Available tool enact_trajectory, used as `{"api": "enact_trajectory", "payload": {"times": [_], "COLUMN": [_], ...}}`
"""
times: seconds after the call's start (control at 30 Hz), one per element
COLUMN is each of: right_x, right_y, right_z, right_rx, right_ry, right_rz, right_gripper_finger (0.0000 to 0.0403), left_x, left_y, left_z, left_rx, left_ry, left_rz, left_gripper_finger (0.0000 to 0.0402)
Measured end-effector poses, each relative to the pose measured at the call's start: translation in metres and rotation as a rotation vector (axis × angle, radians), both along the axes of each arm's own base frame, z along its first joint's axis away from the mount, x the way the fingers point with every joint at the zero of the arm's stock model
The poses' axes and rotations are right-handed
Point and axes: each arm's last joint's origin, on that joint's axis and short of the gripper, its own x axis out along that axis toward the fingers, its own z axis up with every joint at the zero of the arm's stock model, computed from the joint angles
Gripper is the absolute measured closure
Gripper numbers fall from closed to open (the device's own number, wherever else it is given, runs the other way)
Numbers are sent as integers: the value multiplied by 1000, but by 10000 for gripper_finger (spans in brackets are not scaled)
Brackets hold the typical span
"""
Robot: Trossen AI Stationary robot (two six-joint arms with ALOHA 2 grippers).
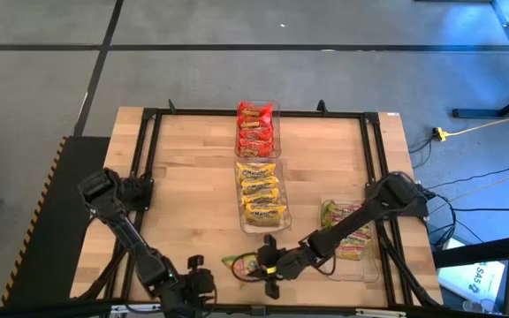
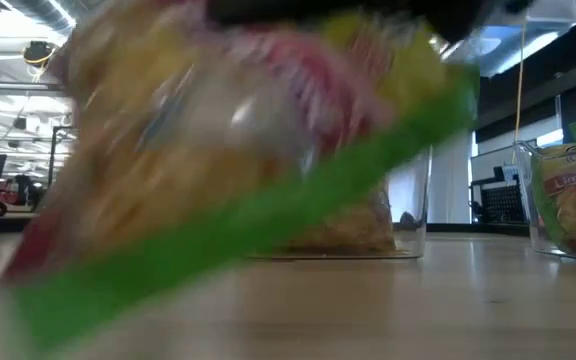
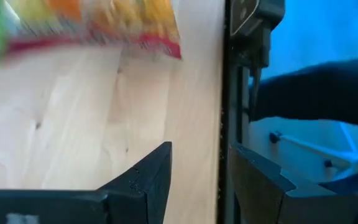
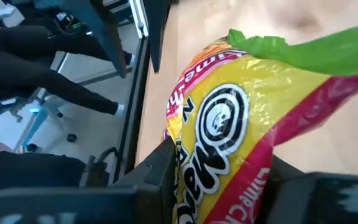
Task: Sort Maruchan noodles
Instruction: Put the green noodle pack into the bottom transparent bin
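Three clear bins stand on the wooden table: one with red noodle packets [image 1: 254, 128], one with yellow packets [image 1: 261, 194], one with green-and-pink packets [image 1: 350, 231]. Near the table's front edge, my right gripper [image 1: 269, 263] is shut on a yellow, pink and green Maruchan packet [image 1: 242, 262], which fills the low view as a blur [image 2: 238, 170]. My left gripper [image 1: 197, 284] stands open at the front left, nothing between its fingers [image 3: 148, 177]. The packet [image 3: 92, 22] is to the right of it. My right gripper pinches the packet between its two fingers [image 4: 157, 171], on the yellow and pink printed part at one end [image 4: 219, 168]. The fingers come slanting down from the table's right side. The packet sits tilted, its green edge [image 2: 268, 235] lowest, and all of it is off the table.
A black frame [image 1: 148, 150] runs around the table top. Bare wood lies left of the bins and along the front. In the low view a bin with a green packet [image 2: 568, 190] stands at the right. A seated person's legs [image 4: 48, 68] show beyond the table's edge.
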Motion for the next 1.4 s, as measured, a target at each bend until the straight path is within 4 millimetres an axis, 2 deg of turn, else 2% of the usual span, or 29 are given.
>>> {"api": "enact_trajectory", "payload": {"times": [0.3,0.53,0.8,0.9,1.03,1.13,1.3,1.4], "right_x": [-27,-61,-137,-169,-204,-220,-227,-222], "right_y": [-17,-27,-42,-47,-52,-51,-45,-40], "right_z": [54,98,157,169,172,165,148,139], "right_rx": [-89,-105,34,104,100,23,-153,-227], "right_ry": [108,177,343,449,600,706,794,813], "right_rz": [45,124,224,208,160,137,122,144], "right_gripper_finger": [307,303,306,302,304,305,301,303], "left_x": [-2,3,6,10,14,17,19,19], "left_y": [-4,-4,-1,2,6,8,10,10], "left_z": [-1,2,3,2,2,2,2,3], "left_rx": [-84,-117,-78,-76,-73,-64,-59,-58], "left_ry": [12,-38,-75,-75,-76,-77,-79,-79], "left_rz": [74,114,126,140,153,151,151,151], "left_gripper_finger": [249,249,249,249,249,249,249,249]}}
